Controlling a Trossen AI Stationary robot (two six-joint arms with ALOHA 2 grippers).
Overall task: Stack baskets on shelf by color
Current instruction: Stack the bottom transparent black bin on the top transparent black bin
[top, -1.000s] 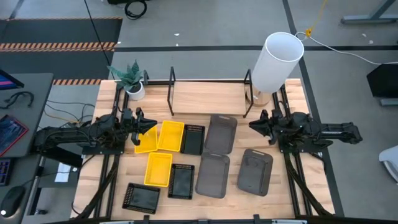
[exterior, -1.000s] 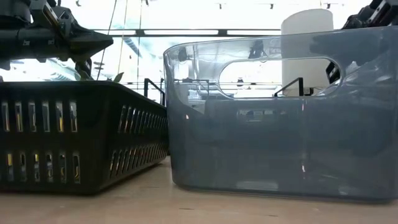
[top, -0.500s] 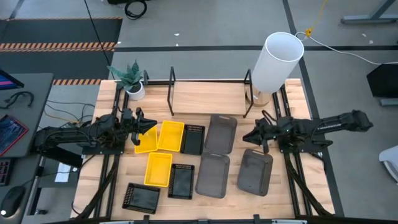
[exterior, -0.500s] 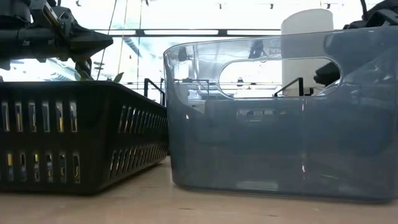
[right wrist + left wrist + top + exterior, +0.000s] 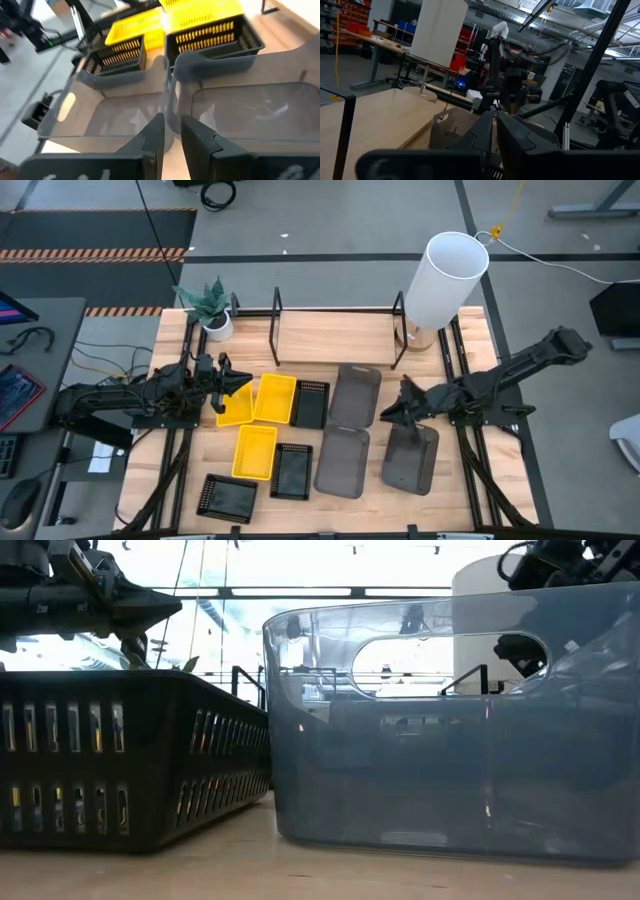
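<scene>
The right gripper (image 5: 397, 412) hangs mid-frame over a grey basket (image 5: 410, 457), fingers a little apart, empty. The left gripper (image 5: 232, 383), at the left, looks closed on nothing beside a yellow basket (image 5: 236, 406).

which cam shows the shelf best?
High view: the whole shelf shows, posts and wood base, nothing on it. Low view only catches the two end frames behind the baskets. Left wrist sees the wood base and both end frames; right wrist just a corner.

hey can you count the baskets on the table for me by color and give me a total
Yellow baskets: 3
Black perforated baskets: 3
Dark grey baskets: 3
Total: 9, all on the table, none on the shelf yet.
</scene>
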